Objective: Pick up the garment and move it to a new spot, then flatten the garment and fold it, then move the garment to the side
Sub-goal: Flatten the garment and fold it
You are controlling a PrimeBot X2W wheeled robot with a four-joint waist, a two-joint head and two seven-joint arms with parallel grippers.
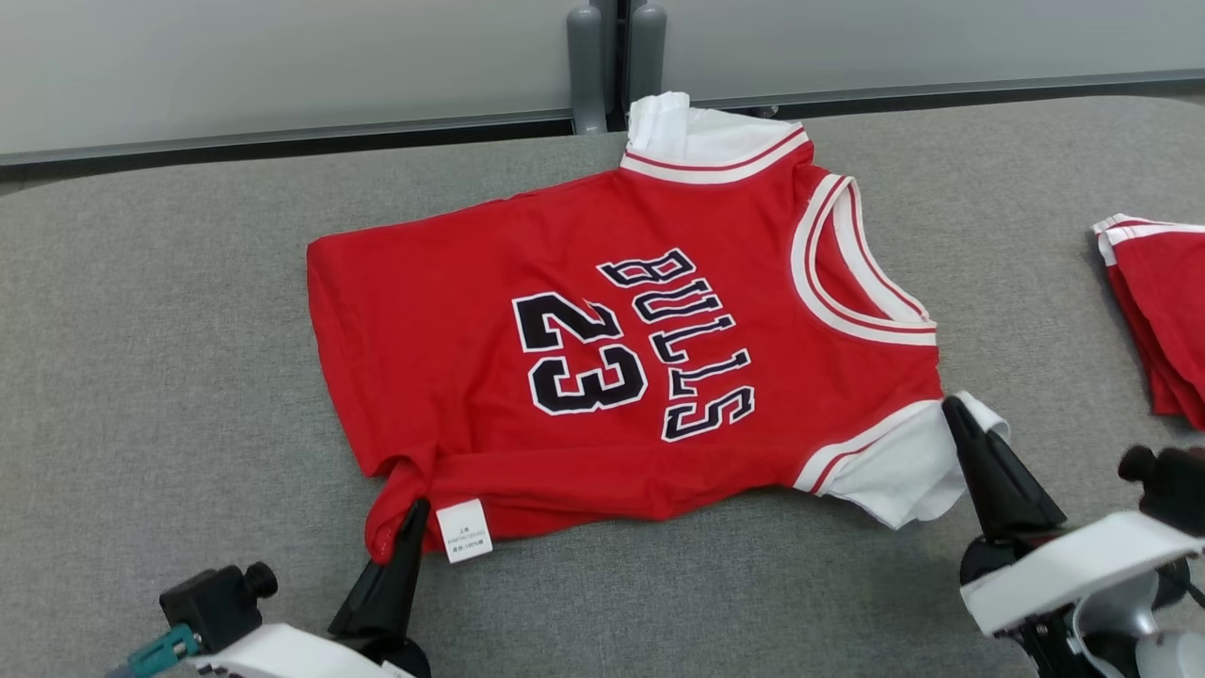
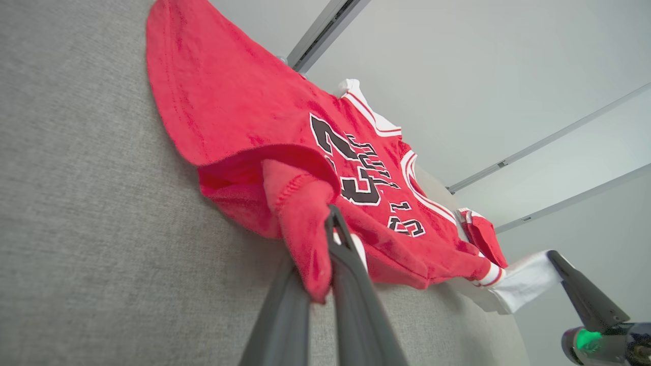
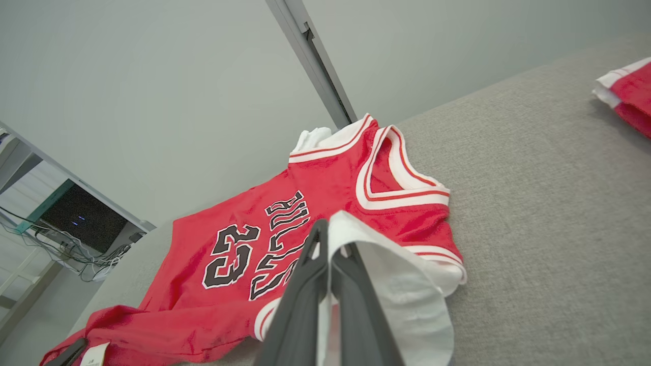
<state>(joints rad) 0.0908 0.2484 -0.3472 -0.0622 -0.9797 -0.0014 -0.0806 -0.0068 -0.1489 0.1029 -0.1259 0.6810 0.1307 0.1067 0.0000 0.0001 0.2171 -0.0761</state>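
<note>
Your left claw (image 1: 412,520) is pinching the near hem corner of the red basketball jersey with white trim (image 1: 442,282), and your right claw (image 1: 955,414) grips its white sleeve. The jersey lies spread on the grey fabric surface (image 1: 160,395).

Red knit jersey (image 1: 452,311): body solid red, sleeves white, neck & armhole trim white w/ thin red stripe. Print "BULLS" + "23" in black, white outline. Small white rectangular care label (image 1: 463,530): tiny dark txt, illegible. Grey woven fabric tabletop (image 1: 141,377): mid-grey, fine heathered weave, no pattern. Folded red cloth stack (image 1: 1163,311): red, white trim w/ red stripe. Left gripper (image 1: 416,510) & right gripper (image 1: 953,407): fingers black/dk grey, wrist shells white. Teal fitting (image 1: 165,650) on left wrist. Green light (image 2: 585,338) at right gripper's base. Pale grey wall panels (image 1: 282,66); darker grey posts (image 1: 587,66).
</note>
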